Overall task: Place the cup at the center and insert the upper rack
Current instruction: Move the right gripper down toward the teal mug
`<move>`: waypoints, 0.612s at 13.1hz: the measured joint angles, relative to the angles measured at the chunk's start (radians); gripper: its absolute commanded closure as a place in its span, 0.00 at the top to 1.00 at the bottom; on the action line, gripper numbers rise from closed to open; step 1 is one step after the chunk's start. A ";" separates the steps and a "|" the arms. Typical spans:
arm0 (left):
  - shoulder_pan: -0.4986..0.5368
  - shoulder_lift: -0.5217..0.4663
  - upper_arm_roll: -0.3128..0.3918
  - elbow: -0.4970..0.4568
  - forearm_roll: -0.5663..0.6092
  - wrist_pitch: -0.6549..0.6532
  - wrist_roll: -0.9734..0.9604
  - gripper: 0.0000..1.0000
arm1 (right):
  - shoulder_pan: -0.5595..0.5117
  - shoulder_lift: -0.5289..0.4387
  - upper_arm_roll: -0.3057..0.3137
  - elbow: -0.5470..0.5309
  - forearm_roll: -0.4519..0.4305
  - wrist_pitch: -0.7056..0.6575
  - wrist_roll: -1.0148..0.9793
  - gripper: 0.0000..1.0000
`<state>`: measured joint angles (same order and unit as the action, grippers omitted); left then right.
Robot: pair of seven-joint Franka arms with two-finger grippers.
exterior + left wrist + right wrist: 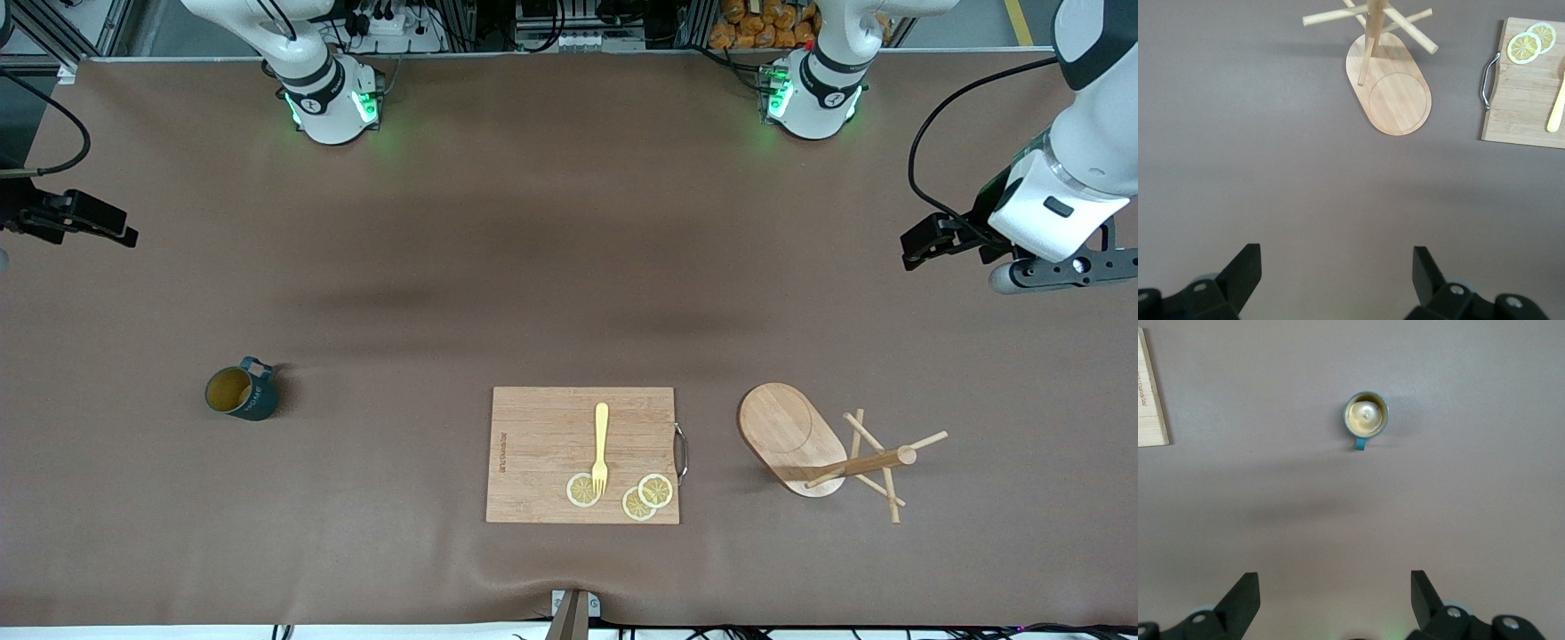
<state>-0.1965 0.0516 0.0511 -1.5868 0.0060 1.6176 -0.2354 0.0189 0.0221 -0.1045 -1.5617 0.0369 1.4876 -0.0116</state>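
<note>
Lemon slices (638, 496) and a fork (601, 446) are seen on the board (542, 444), mid-table, nearest the front camera. Cup (240, 393) is upright at the right arm's end of the table, well apart from the right gripper (1335, 600), which hangs over bare table with jaws spread wide and empty. Rack (791, 436) stands toward the left arm's end, beside the board; the left gripper (1335, 280) is held high over bare table, well apart from it, fingers wide and empty.

No step is judged started; nothing is gripped. Next move probably calls for the right gripper to be lowered over the cup and closed on its rim or handle.

Right wrist view shows the cup's tan inside (1365, 415) from straight above; the left wrist view shows the board's metal handle (1485, 81) plainly. Both arms together are shown only in the front view.
</note>
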 measured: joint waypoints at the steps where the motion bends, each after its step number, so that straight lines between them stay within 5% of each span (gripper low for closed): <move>1: 0.000 0.000 0.000 0.000 0.000 0.000 0.000 1.00 | 0.000 0.000 0.000 0.000 0.000 0.000 0.000 1.00; 8: -0.006 0.002 -0.008 -0.002 0.000 -0.005 -0.001 1.00 | 0.002 0.003 0.003 -0.002 -0.019 0.057 0.000 1.00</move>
<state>-0.2024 0.0539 0.0428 -1.5890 0.0061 1.6128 -0.2368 0.0213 0.0249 -0.1013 -1.5638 0.0180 1.5445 -0.0118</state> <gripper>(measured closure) 0.000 0.000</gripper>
